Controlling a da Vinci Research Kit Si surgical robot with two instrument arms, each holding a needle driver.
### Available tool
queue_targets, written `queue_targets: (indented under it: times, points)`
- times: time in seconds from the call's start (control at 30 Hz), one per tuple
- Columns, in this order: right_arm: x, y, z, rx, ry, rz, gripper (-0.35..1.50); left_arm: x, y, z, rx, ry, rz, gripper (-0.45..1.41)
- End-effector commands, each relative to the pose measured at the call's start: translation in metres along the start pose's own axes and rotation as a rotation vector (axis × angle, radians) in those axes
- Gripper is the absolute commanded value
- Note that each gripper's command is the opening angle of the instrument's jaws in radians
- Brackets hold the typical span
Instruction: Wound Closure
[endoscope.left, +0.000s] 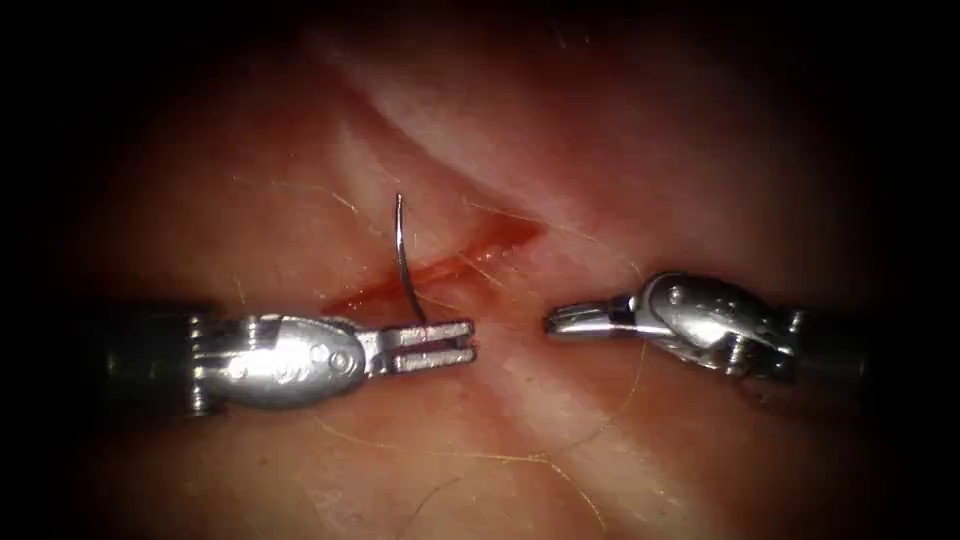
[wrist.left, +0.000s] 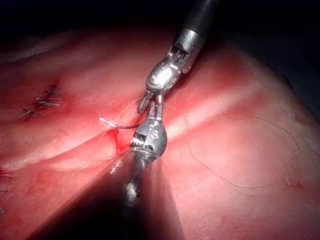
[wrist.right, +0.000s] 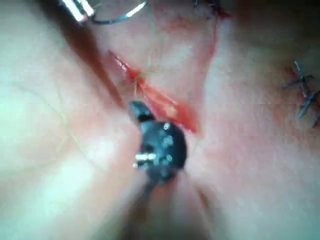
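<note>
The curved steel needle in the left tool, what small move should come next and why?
Probably bring the left tool and its curved steel needle toward the red cut: its jaws grip one end, the needle stands clear of the tissue, and the right tool holds nothing.

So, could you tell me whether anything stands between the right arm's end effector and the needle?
Nothing visible does. The left end effector holds the needle near one end, its curve rising clear of the tissue over the cut. The right end effector, holding nothing, points toward it across a bare gap of tissue.
</note>
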Motion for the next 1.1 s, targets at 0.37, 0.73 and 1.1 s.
queue_targets:
  times: [0.37, 0.73, 1.1]
  points:
    - [0.0009, 0.0030, -0.0060, -0.201, 0.060, 0.065, 1.48, 0.0045, -0.0087, 0.0016, -0.006, 0.000, 0.028, -0.45]
    - [0.0004, -0.0003, -0.0086, -0.061, 0.067, 0.081, 1.30, 0.0049, -0.0136, 0.0015, 0.069, 0.028, 0.061, -0.45]
    - [0.0013, 0.0023, -0.0080, 0.027, 0.100, 0.326, 1.18, -0.0009, -0.0090, 0.0048, 0.033, 0.041, 0.130, -0.45]
